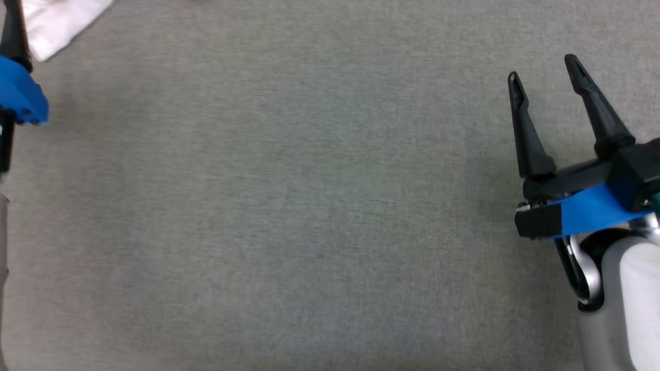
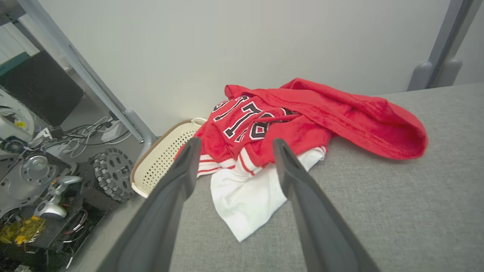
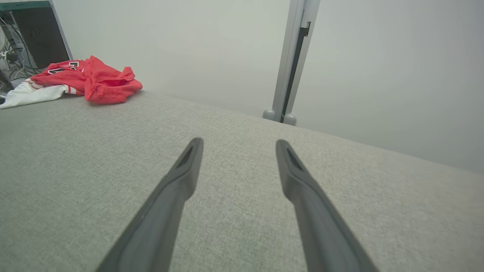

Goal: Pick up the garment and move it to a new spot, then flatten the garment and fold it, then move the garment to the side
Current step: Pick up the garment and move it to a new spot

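Soft, even, bright light casts only faint shadows, and wrist views curve toward their edges

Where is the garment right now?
In the left wrist view the garment lies crumpled at the table edge, beside a basket, ahead of the left tool.

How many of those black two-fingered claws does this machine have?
2. The left gripper, open, points at the red and white garment at the edge of the table; the right gripper, open, is over bare grey table on the right. No others seem hidden.
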You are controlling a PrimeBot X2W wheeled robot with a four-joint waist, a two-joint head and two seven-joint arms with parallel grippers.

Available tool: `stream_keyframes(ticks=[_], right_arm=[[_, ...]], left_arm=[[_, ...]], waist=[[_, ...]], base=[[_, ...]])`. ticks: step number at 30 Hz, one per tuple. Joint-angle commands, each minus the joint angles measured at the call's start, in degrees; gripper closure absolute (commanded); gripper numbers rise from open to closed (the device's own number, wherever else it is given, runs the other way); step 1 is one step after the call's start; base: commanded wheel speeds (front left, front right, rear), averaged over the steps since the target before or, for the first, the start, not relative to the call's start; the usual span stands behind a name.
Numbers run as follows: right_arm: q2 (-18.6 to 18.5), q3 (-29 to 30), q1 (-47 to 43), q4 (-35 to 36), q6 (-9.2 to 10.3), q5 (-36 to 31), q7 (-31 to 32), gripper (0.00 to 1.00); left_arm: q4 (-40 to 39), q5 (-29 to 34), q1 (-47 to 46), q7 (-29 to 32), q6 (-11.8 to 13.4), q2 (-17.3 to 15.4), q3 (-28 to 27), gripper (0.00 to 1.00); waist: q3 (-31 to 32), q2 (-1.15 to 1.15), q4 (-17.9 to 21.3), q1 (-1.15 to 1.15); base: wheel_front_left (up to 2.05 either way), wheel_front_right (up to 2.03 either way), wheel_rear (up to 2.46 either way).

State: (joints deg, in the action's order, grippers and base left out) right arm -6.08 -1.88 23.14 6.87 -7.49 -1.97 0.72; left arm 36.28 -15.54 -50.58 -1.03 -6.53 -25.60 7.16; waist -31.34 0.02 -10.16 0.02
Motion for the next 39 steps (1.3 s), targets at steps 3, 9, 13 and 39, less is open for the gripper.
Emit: stream_keyframes(ticks=[3,9,13,39], right_arm=[[-1.22,-0.79,1.64,4.05,-0.01,-0.41,1.35,0.0],[-1.35,-1.01,1.88,9.12,-0.01,-0.35,2.21,0.0],[-1.22,-0.98,1.13,10.75,-0.01,-0.45,2.19,0.0],[2.25,1.27,-1.38,3.09,-0.01,1.64,-5.36,0.0]], left_arm=[[5.28,-0.39,-5.59,3.89,-0.37,-1.42,0.52,0.0],[11.42,-0.88,-11.57,7.23,0.07,-3.41,0.09,0.0],[14.65,-0.84,-13.26,8.23,0.41,-4.9,0.09,0.0],[16.05,5.14,-19.94,-2.79,-0.42,-8.63,8.72,1.0]], waist=[[-3.62,-0.02,2.45,-0.02],[-7.6,-0.02,5.16,-0.02],[-8.61,-0.02,6.69,-0.02],[3.29,-0.02,9.85,-0.02]], base=[[0.0,0.0,0.0],[0.0,0.0,0.0],[0.0,0.0,0.0],[0.0,0.0,0.0]])
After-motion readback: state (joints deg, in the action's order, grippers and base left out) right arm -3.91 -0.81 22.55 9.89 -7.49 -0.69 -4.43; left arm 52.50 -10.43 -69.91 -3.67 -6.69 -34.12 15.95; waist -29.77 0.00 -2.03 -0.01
